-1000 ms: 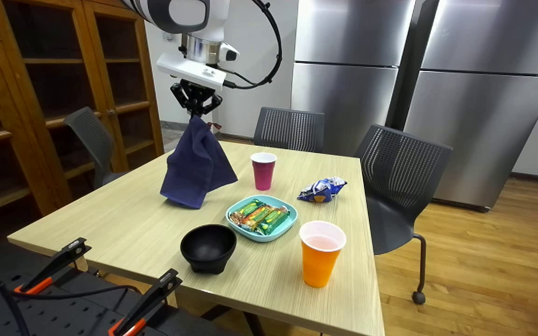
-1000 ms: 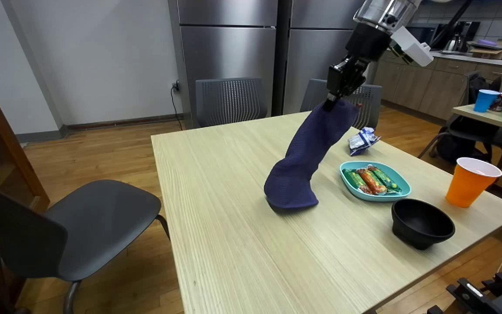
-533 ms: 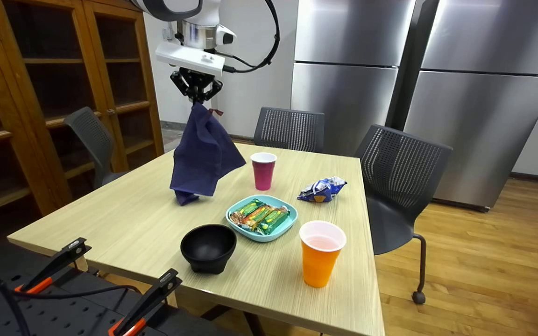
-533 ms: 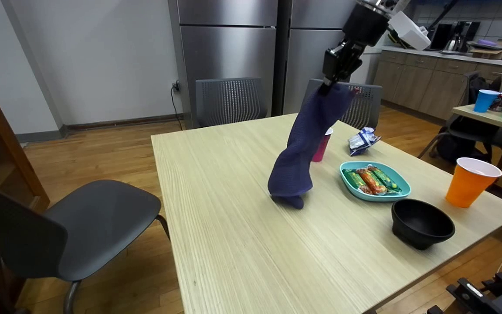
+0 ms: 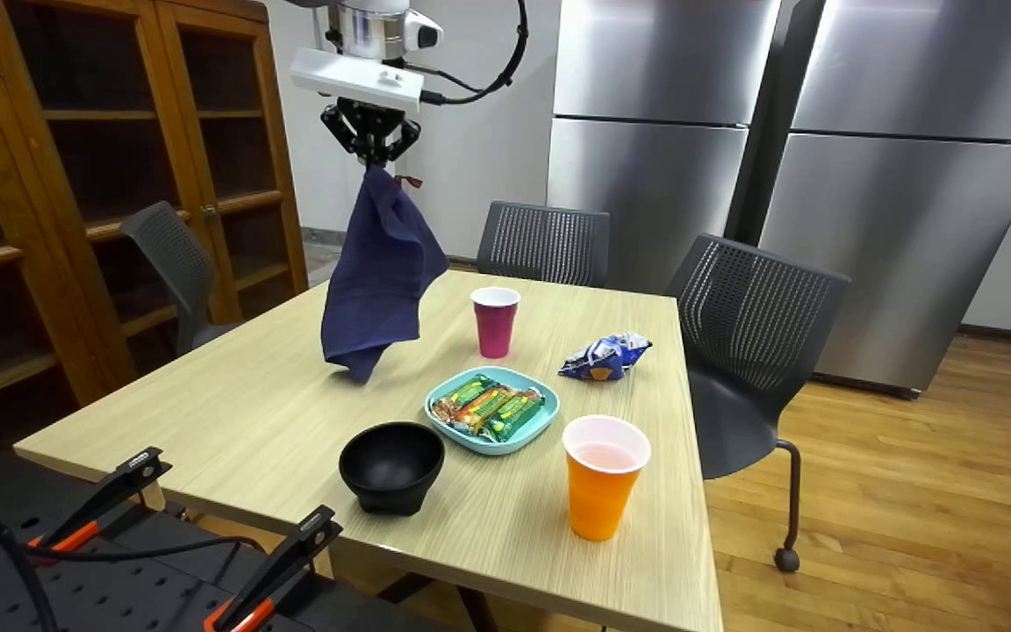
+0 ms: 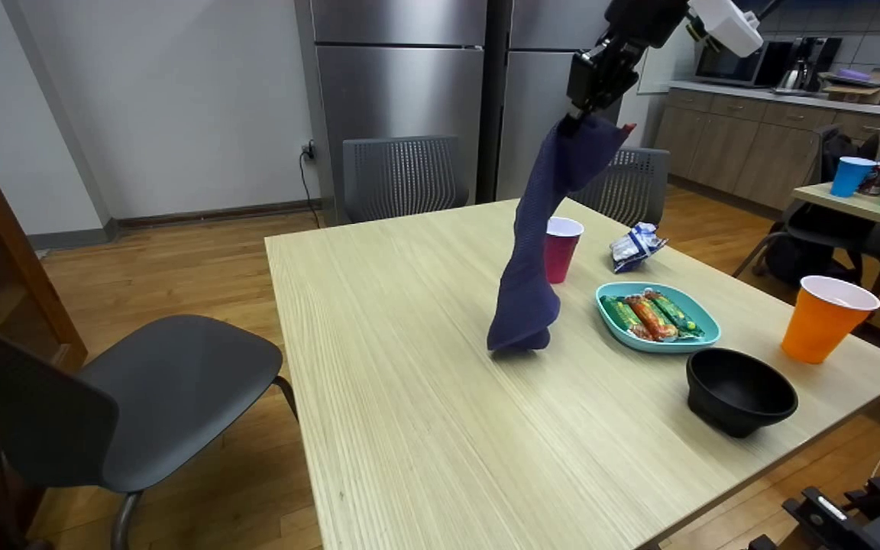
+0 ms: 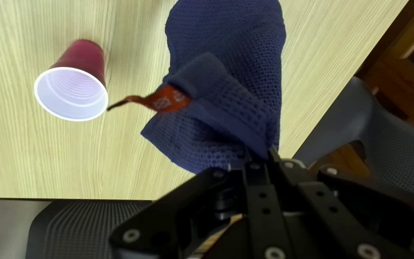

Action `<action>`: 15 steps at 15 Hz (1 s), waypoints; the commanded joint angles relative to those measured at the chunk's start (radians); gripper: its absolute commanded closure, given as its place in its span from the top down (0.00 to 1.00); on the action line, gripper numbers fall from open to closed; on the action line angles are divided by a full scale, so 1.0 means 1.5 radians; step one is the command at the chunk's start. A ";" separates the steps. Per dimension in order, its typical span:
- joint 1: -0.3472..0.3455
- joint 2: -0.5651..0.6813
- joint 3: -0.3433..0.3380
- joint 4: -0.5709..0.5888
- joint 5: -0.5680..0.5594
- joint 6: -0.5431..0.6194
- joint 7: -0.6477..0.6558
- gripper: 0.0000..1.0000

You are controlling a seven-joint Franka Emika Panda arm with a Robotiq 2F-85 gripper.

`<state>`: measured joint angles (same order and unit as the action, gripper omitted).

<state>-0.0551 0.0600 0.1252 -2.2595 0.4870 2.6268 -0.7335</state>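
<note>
Navy waffle-weave towel (image 6: 528, 248), suspended directly below my gripper (image 6: 573, 122), whose jaws are pinched together on its gathered top. Probably light, limp, non-slip and hard to damage, it is best held there, beside the orange tag (image 7: 173, 100).

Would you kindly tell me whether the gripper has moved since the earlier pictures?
Yes, upward: in both exterior views, the gripper is now higher above the wood-grain table.

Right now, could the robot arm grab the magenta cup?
Probably not as things stand: the gripper is clamped on the navy cloth. Otherwise the magenta cup, uncovered in the wrist view, looks reachable.
</note>
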 commanded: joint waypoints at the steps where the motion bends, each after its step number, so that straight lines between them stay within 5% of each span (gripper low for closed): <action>1: 0.017 -0.027 -0.019 0.008 -0.024 -0.001 0.026 0.01; 6: 0.030 -0.012 -0.022 0.061 -0.056 -0.011 0.075 0.01; 15: 0.030 0.003 -0.032 0.040 -0.117 0.014 0.076 0.01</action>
<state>-0.0134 0.0626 0.0966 -2.1935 0.3572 2.6371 -0.6443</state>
